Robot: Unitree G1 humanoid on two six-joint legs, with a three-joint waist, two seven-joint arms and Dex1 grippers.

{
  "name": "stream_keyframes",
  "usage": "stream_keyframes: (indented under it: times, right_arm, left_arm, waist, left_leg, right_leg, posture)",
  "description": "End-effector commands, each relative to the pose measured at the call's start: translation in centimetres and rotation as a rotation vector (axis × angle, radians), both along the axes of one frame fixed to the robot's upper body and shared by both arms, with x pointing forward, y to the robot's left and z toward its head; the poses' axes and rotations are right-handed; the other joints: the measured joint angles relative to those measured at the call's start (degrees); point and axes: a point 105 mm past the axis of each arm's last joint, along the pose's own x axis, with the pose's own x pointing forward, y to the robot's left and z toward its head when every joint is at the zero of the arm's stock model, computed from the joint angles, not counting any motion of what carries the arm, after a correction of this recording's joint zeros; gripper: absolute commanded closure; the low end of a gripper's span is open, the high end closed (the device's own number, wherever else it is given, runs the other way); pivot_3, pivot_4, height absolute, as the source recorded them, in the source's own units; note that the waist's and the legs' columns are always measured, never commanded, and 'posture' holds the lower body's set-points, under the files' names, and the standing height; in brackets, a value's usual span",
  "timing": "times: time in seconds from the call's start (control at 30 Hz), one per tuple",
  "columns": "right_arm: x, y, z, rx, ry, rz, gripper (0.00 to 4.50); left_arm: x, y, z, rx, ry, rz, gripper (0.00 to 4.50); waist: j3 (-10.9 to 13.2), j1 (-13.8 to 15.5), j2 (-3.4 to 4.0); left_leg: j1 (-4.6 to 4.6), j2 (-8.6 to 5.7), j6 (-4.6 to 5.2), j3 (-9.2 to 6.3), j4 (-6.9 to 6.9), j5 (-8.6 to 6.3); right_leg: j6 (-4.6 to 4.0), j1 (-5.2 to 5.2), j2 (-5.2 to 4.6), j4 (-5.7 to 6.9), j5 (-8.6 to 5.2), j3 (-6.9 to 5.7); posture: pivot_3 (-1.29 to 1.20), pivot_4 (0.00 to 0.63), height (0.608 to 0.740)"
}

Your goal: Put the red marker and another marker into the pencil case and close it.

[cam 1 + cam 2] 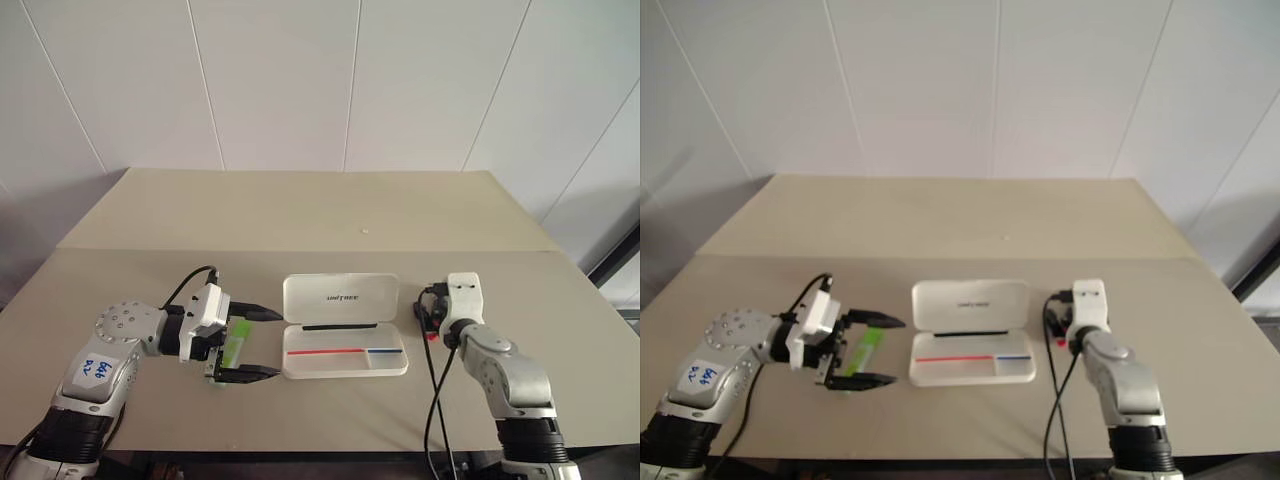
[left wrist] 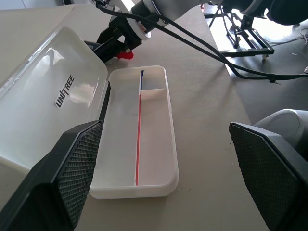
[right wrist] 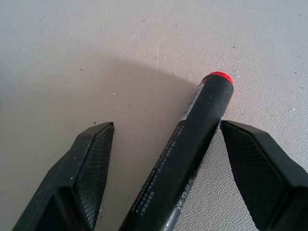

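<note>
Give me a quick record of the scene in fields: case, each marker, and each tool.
pencil case: open on the table, lid tilted back, tray holds no marker
red marker: lying on the table right of the case, between the right tool's fingers, not yet gripped
green marker: on the table left of the case, under the left tool
left tool: open, pointing toward the case
right tool: open, straddling the red marker
</note>
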Motion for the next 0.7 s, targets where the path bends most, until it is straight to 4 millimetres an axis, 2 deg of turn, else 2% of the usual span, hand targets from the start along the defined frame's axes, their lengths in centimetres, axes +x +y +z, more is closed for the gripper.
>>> stream_keyframes:
  times: [0.03, 0.17, 0.27, 0.47, 0.67, 0.7]
  right_arm:
    - [-0.3, -1.3, -0.2, -0.023, 0.017, -0.049, 0.92]
    - [-0.6, -2.1, 0.1, -0.046, 0.01, -0.052, 2.27]
    - [-0.7, -2.9, 1.1, -0.059, -0.021, -0.047, 3.13]
    - [-0.7, -3.8, 3.8, -0.096, -0.112, -0.009, 3.13]
    - [-1.0, -3.3, 8.0, -0.097, -0.262, 0.109, 3.13]
    - [-1.2, -2.5, 9.7, -0.108, -0.348, 0.173, 3.13]
  left_arm:
    - [0.1, -0.1, 0.7, -0.014, -0.035, -0.002, 0.0]
    - [0.1, 0.0, 0.8, -0.017, -0.036, -0.001, 0.0]
    - [0.2, 0.1, 0.7, -0.016, -0.038, 0.0, 0.0]
    - [0.6, 0.1, 0.8, -0.02, -0.044, -0.004, 0.0]
    - [1.0, 0.1, 0.9, -0.031, -0.051, -0.011, 0.0]
    - [1.1, 0.1, 0.9, -0.034, -0.051, -0.014, 0.0]
  waist:
    - [0.0, 0.07, 0.0]
    - [-0.01, 0.67, -0.01]
    - [0.0, 0.82, -0.01]
    - [0.02, 0.39, 0.02]
    - [0.06, -0.19, 0.09]
    - [0.06, -0.23, 0.09]
  left_leg:
    - [0.0, 0.0, 0.0, 0.0, 0.0, 0.0]
    - [-0.01, -0.02, 0.0, -0.01, 0.01, 0.0]
    - [-0.08, -0.06, 0.0, -0.03, 0.0, 0.0]
    - [-0.11, -0.02, 0.01, -0.01, -0.27, 0.0]
    - [-0.1, 0.02, 0.01, 0.02, -0.42, 0.0]
    - [-0.1, 0.02, 0.01, 0.02, -0.42, 0.0]
  right_leg:
    - [0.0, 0.0, 0.0, 0.0, 0.0, 0.0]
    - [0.0, 0.04, -0.02, -0.05, 0.0, 0.0]
    - [0.0, 0.04, -0.07, -0.15, 0.0, 0.0]
    - [0.03, -0.11, -0.04, -0.2, 0.0, -0.03]
    - [0.02, -0.19, -0.01, -0.18, -0.03, -0.03]
    - [0.02, -0.18, -0.01, -0.19, -0.03, -0.03]
  posture:
    - [0.0, 0.15, 0.74]
    - [0.0, 0.15, 0.74]
    - [0.0, 0.15, 0.74]
    - [0.0, 0.15, 0.74]
    - [0.0, 0.15, 0.74]
    - [0.0, 0.15, 0.74]
